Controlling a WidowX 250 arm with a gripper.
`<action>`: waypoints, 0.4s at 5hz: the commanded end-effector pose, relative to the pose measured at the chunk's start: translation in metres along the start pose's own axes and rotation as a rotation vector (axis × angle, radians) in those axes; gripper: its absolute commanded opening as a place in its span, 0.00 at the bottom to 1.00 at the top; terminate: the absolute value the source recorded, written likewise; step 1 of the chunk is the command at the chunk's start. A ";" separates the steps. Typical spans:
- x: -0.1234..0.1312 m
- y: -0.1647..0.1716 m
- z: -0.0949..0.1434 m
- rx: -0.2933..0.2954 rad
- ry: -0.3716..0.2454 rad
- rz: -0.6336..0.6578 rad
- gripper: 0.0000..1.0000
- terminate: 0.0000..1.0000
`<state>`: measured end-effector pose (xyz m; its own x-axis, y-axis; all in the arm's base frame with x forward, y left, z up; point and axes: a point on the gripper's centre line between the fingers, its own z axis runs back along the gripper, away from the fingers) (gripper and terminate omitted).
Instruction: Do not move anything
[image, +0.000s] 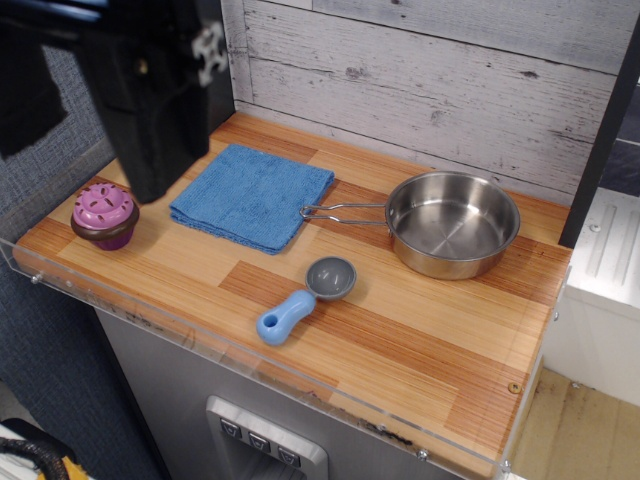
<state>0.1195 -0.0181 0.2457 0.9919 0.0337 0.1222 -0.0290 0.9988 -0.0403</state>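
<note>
the robot arm (150, 80) fills the upper left of the view as a dark, blurred block hanging over the back left part of the wooden bench (400, 330). its fingers cannot be made out against the black housing, so whether they are spread or closed cannot be told, and nothing is seen held in them.

just below and to the left of the arm's lower end sits a purple cupcake toy (105, 215) with a brown base, upright near the bench's left edge. just to the right of the arm's lower end lies a folded blue cloth (250, 195), flat on the wood. further right, well apart from the arm, stands a steel pan (452, 222), its wire handle reaching left to the cloth's right corner. in front of the cloth and pan, toward the near edge, lies a scoop (305, 295) with a grey bowl and a light blue handle, the handle pointing to the front left. a clear rail (250, 365) runs along the front edge of the bench.
</note>
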 end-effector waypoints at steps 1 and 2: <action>0.000 0.000 0.000 0.000 0.000 0.000 1.00 0.00; 0.029 0.007 -0.005 -0.016 -0.021 0.036 1.00 0.00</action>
<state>0.1474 -0.0102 0.2377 0.9910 0.0712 0.1130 -0.0649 0.9962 -0.0586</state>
